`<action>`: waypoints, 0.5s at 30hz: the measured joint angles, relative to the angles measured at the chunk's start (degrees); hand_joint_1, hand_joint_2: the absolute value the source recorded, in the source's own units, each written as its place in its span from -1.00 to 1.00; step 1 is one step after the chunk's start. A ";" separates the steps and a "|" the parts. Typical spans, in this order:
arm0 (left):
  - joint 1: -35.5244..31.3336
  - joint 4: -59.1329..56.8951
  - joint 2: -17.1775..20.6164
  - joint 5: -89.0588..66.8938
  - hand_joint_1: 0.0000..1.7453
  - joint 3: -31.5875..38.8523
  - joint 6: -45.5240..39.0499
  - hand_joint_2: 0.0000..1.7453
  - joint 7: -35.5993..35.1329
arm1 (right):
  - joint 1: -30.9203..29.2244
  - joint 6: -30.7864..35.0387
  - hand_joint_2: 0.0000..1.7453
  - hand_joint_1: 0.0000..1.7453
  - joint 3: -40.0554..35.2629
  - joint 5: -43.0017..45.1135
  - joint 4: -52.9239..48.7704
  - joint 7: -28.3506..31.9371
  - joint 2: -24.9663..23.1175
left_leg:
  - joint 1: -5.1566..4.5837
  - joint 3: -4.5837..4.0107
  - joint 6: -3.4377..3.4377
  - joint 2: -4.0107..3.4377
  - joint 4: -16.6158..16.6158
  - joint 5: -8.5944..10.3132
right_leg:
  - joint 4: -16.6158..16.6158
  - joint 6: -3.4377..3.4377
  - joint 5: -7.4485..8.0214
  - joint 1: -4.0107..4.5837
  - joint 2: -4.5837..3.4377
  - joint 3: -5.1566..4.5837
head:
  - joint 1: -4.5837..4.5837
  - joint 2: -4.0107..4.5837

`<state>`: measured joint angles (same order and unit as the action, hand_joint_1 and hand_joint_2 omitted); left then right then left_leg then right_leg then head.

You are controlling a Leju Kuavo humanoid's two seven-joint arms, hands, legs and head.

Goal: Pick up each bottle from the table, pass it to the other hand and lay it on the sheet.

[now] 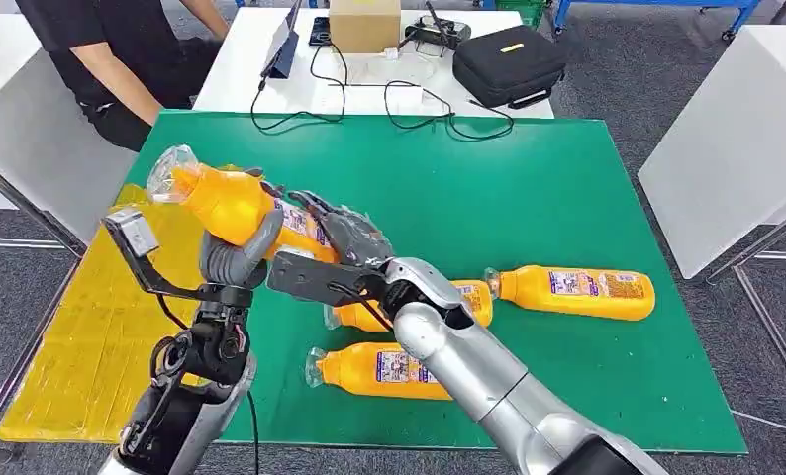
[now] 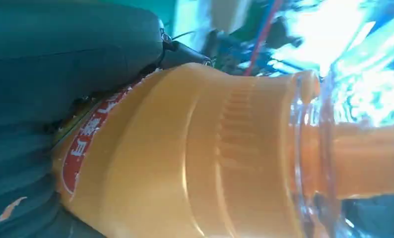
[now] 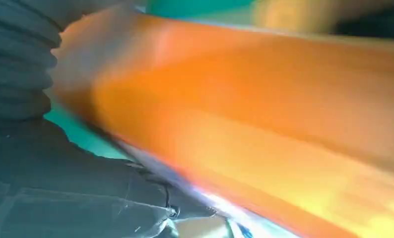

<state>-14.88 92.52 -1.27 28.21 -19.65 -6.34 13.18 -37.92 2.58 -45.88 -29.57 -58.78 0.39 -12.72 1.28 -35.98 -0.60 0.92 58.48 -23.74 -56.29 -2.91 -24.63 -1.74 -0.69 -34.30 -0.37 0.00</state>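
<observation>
Mid-handover, judged from the head view: held bottle [image 1: 233,206] raised above the green bench [image 1: 528,188], cap end tilted up and away toward the yellow sheet [image 1: 82,327], base end pointing back toward the three bottles lying flat. Left robot hand [image 1: 239,252] wrapped around the bottle's middle from beneath, thick grey thumb curled up across the orange body; pressed onto it rather than spread. Right robot hand [image 1: 340,237] on the labelled base end of the same bottle, dark fingers laid over it; spread open rather than gripping it. Close up in the left wrist view, same bottle [image 2: 225,153] with clear cap cover and red-edged label against the dark palm; in the right wrist view, a blurred orange flank [image 3: 264,114] close against the ribbed cover.

Two hands at the bottle at once, most likely so that the weight never goes unsupported while passing across. Held well off the bench, probably to clear the bottles beneath. Left side taking the middle, sensible since the sheet lies beyond the held bottle on that side.

Relative to the held bottle: near bottle [image 1: 384,371] lying below and nearer the robot, middle bottle [image 1: 468,297] partly hidden behind the right arm, far bottle [image 1: 577,292] well apart on the right. All three waiting on the green surface, none on the sheet yet.

Beyond the green bench, a person [image 1: 122,49] seated, a white desk carrying a cardboard box [image 1: 364,25] and a black case [image 1: 508,64].
</observation>
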 measured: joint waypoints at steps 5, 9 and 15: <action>1.50 2.22 0.74 -10.36 1.00 4.48 -3.42 1.00 1.24 | 4.75 -1.26 -1.00 -1.00 5.15 -0.68 -4.91 0.26 3.40 | -0.01 -0.03 0.00 -0.02 0.00 -0.01 | 0.00 -0.01 0.01 0.00 -0.01 -0.03 | -0.02 0.00; 3.34 3.17 1.09 -19.87 1.00 8.22 -7.08 1.00 1.94 | 7.54 -4.70 -1.00 -1.00 9.75 0.26 -11.00 0.72 5.14 | 0.00 -0.03 0.00 0.00 0.00 -0.01 | 0.00 0.00 0.00 0.01 0.01 -0.05 | -0.02 0.00; 4.25 3.54 1.29 -21.69 1.00 10.42 -7.73 1.00 1.92 | 8.99 -5.75 -1.00 -1.00 12.63 0.39 -15.41 0.76 6.23 | 0.00 -0.03 0.00 -0.01 0.00 0.00 | 0.00 0.00 0.00 0.00 0.00 -0.02 | 0.00 0.00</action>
<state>-10.63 96.06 0.02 6.52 -9.22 -14.07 15.10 -28.92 -3.17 -33.25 -29.18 -74.18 1.16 -6.49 1.28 -36.01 -0.59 0.91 58.48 -23.74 -56.29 -2.91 -24.63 -1.74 -0.69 -34.32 -0.37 0.00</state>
